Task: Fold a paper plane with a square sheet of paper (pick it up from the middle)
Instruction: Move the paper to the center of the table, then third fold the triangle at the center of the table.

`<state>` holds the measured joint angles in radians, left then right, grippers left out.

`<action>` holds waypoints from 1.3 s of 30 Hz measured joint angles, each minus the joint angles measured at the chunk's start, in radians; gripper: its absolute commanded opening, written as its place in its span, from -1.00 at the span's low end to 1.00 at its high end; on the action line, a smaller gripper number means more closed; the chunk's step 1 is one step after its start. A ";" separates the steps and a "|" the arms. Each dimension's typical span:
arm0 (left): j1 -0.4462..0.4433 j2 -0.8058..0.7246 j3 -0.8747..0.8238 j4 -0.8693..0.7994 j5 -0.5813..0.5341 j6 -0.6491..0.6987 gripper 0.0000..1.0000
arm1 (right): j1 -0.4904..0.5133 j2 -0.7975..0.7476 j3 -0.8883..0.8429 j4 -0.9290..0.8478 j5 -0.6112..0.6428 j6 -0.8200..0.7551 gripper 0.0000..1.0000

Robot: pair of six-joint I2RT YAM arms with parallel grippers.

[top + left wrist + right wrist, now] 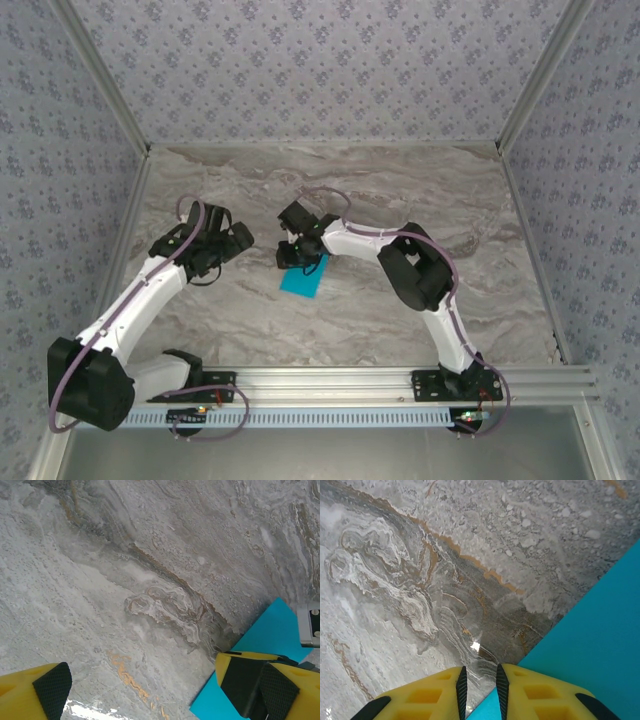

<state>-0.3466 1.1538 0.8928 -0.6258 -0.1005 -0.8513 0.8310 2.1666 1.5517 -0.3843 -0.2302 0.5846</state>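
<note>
I see the square sheet of paper (304,283) lying on the marble table (420,190) between the arms, with my right gripper (479,682) at its edge, jaws drawn nearly together though I cannot tell if they pinch it, and my left gripper (150,682) just beside it, jaws wide apart.

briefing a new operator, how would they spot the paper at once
Start at the grey marble table and go to its middle. The square sheet of paper lies there, by the right gripper. It is the one bright cyan thing on the stone.
</note>
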 measured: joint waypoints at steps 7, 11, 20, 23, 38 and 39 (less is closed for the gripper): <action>0.000 0.025 -0.001 0.037 0.075 0.003 0.98 | -0.002 -0.113 -0.180 0.032 -0.048 -0.143 -0.44; -0.003 0.047 -0.016 0.081 0.135 0.008 0.98 | -0.015 -0.200 -0.298 0.029 -0.091 -0.212 -0.42; -0.123 0.157 -0.019 0.203 0.235 0.023 0.89 | -0.092 -0.499 -0.484 0.040 -0.120 -0.114 0.05; -0.169 0.206 -0.019 0.276 0.285 0.021 0.74 | -0.137 -0.626 -0.574 0.076 -0.106 -0.050 0.14; -0.304 0.558 0.106 0.480 0.463 0.019 -0.07 | -0.269 -0.819 -0.908 0.194 -0.101 0.274 0.22; -0.304 0.570 0.109 0.484 0.468 0.019 -0.08 | -0.268 -0.819 -0.917 0.208 -0.107 0.287 0.22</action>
<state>-0.6510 1.7233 1.0019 -0.1417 0.3672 -0.8322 0.5629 1.3479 0.6342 -0.1761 -0.3374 0.8719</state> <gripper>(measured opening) 0.468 0.611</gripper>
